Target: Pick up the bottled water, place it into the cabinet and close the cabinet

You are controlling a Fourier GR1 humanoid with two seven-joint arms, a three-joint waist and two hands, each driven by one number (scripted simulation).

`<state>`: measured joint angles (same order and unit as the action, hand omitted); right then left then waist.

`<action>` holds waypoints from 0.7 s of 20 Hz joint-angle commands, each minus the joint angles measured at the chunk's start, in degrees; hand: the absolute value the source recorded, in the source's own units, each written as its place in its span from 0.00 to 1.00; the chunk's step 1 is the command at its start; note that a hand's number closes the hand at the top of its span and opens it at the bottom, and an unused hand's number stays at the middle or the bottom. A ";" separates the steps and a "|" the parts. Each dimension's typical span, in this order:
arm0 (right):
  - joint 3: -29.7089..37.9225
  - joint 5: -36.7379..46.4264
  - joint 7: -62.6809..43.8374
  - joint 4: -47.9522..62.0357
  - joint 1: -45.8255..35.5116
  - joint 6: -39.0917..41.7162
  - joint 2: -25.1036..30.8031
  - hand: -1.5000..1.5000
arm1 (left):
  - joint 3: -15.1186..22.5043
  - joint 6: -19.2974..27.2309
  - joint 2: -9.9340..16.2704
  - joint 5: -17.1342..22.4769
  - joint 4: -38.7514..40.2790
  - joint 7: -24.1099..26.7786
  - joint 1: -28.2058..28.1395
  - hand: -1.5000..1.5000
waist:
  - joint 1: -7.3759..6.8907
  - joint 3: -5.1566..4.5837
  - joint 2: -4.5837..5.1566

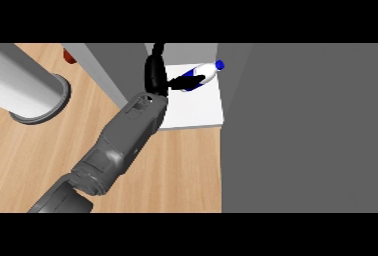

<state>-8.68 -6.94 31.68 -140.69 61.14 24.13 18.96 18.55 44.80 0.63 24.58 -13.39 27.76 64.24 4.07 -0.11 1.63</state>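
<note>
A wide grey cabinet door [303,130] fills the side toward 3 o'clock. The wooden counter [44,150] spreads toward 9 o'clock, a big grey cylinder [29,92] standing on it at 10 o'clock. The white cabinet shelf [196,112] sits at 12 o'clock. The left hand [159,75] reaches in, fingers open and thumb over the bottled water [207,73], tilted over the shelf.

The bottled water [205,73] is seen tilted on the cabinet [196,112] shelf, with the left hand [159,75] just to its left. A cylinder [29,92] is set on the tabletop [184,170], far left.
</note>
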 commanded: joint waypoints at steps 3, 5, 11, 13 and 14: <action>-0.35 -4.08 -0.74 -2.36 -0.02 0.53 -0.50 0.00 | -7.21 -8.88 -0.59 6.38 -9.01 10.58 -0.38 1.00 | -0.43 -0.10 -0.18; -0.41 -3.66 -1.23 -1.06 -0.74 0.70 -0.41 0.00 | -7.46 -15.59 -0.60 7.22 -8.72 10.65 -0.50 1.00 | -0.74 -0.02 -0.23; -2.06 -2.23 -3.90 -5.83 -0.12 -0.11 -1.33 0.00 | -4.10 -18.38 -0.62 10.78 -10.64 12.33 -3.50 1.00 | -1.10 0.04 -1.05; 0.36 -6.12 -6.42 -7.43 -0.79 0.31 0.44 0.00 | -0.08 -16.63 -0.63 13.85 -14.98 11.62 -6.39 1.00 | -1.05 0.05 -1.26; -2.25 -2.98 -5.02 -7.69 1.55 0.47 -0.83 0.00 | -1.52 -17.93 -0.63 13.91 -13.21 11.15 -4.20 1.00 | -0.73 0.04 -1.26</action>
<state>-10.25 -7.54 30.13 -141.18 60.68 25.04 18.29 14.86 28.03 0.06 35.61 -24.27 39.38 60.76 3.32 -0.09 0.69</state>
